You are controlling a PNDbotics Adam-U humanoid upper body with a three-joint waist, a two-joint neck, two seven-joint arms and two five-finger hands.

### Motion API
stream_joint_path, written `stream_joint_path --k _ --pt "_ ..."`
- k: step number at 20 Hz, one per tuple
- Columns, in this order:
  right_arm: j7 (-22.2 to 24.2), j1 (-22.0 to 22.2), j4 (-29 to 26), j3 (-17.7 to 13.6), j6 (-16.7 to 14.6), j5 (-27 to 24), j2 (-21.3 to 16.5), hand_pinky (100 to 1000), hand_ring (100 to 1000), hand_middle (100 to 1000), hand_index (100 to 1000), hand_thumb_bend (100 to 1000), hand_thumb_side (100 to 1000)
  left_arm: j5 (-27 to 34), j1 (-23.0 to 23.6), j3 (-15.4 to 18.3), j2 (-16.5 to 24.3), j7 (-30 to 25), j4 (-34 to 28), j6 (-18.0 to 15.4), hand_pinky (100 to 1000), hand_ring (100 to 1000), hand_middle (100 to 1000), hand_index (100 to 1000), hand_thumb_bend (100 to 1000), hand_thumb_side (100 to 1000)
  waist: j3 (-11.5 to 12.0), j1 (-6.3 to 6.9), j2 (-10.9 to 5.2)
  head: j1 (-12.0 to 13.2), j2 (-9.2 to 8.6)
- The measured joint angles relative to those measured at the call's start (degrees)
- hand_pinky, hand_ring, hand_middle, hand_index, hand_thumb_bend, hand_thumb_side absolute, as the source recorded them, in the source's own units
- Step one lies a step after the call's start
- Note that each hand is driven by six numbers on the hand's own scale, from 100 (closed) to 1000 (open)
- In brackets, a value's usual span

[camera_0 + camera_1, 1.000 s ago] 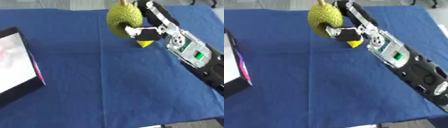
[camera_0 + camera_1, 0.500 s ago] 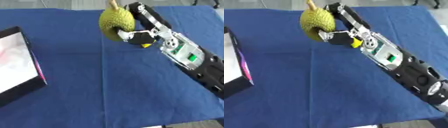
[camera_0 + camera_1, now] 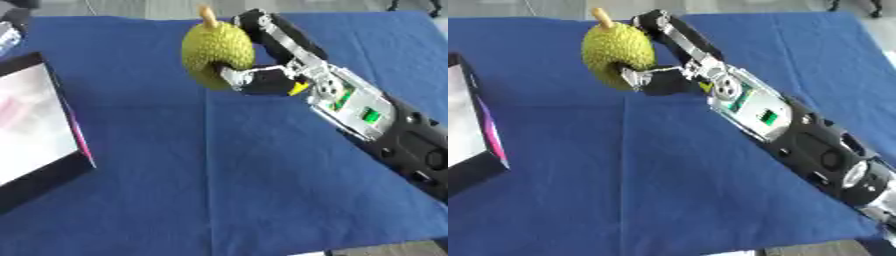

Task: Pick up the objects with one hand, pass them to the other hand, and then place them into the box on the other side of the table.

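Carried leftward since a second ago, the fruit [image 3: 216, 60] sits at twelve o'clock above the table [image 3: 219, 190], right hand [image 3: 262, 80] fingers [image 3: 229, 76] wrapped around it, presumably ready for the handover

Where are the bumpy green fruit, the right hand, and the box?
bumpy green fruit [image 3: 213, 52], left eye view, middle of its rind
right hand [image 3: 278, 46], left eye view, fingers curled round the fruit
box [image 3: 63, 171], left eye view, black front wall

Bumpy fruit [image 3: 216, 54] (matt cloth [image 3: 219, 175] beneath)
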Motion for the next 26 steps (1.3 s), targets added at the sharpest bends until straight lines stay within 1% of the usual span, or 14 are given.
stream_joint_path --k 2,5,8,12,14,16,19,20,23,26 --pt "0.0 -0.2 0.0 0.3 -0.1 0.0 0.2 715 571 404 566 100 100 -1.6 -0.5 -1.3 -1.0 -2.0 0.2 0.5 993 809 754 888 100 639 0.1 0.0 0.0 0.2 -0.01" --pt "0.2 -0.5 0.0 0.8 -0.1 0.0 0.5 716 571 404 566 100 100 -4.0 -0.9 -3.1 -2.0 -4.5 0.3 1.4 998 812 742 873 100 689 0.4 0.0 0.0 0.3 -0.02" --pt "0.5 -0.8 0.0 1.0 0.0 0.2 0.8 715 570 403 566 100 100 -5.8 -0.9 -4.5 -2.8 -6.4 0.3 2.2 999 812 741 864 100 713 0.4 0.0 0.0 0.3 -0.03" --pt "0.8 -1.0 0.0 1.3 0.2 0.5 1.1 715 570 403 566 100 100 -7.0 -1.0 -5.6 -3.6 -8.0 0.3 2.6 1000 818 747 868 100 716 0.4 0.0 0.0 0.3 -0.03" --pt "1.0 -1.2 0.0 1.6 0.3 0.7 1.4 716 570 403 566 100 100 -7.6 -1.0 -6.0 -4.0 -8.7 0.3 2.5 999 823 753 873 110 702 0.4 0.0 0.0 0.3 -0.03" --pt "1.2 -1.3 0.0 1.7 0.3 1.0 1.5 716 570 403 565 100 100 -8.6 -1.1 -6.3 -4.4 -9.0 0.3 2.3 997 826 756 875 169 678 0.4 0.0 0.0 0.4 -0.03" --pt "1.6 -1.5 0.0 2.1 -0.1 1.2 1.6 716 570 403 565 100 100 -10.3 -1.2 -6.5 -5.0 -8.8 0.3 2.0 994 832 756 867 324 670 0.4 0.0 0.0 0.5 -0.04" --pt "1.7 -1.5 0.0 2.2 -0.2 1.3 1.7 716 569 403 565 100 100 -10.9 -1.2 -6.7 -5.2 -8.6 0.3 1.8 993 831 754 863 360 666 0.4 0.0 0.01 0.5 -0.04" --pt "2.1 -1.5 0.0 2.4 -0.4 1.6 2.0 716 569 403 565 100 100 -13.2 -1.2 -7.2 -5.6 -7.8 0.2 1.0 1000 837 754 861 418 658 0.4 0.0 0.02 0.7 -0.04" --pt "2.4 -1.5 0.0 2.7 -0.4 2.0 2.2 716 569 403 565 100 100 -14.7 -1.3 -7.4 -6.3 -6.9 -0.1 0.2 1000 839 750 860 450 639 0.4 0.0 0.05 0.7 -0.04"
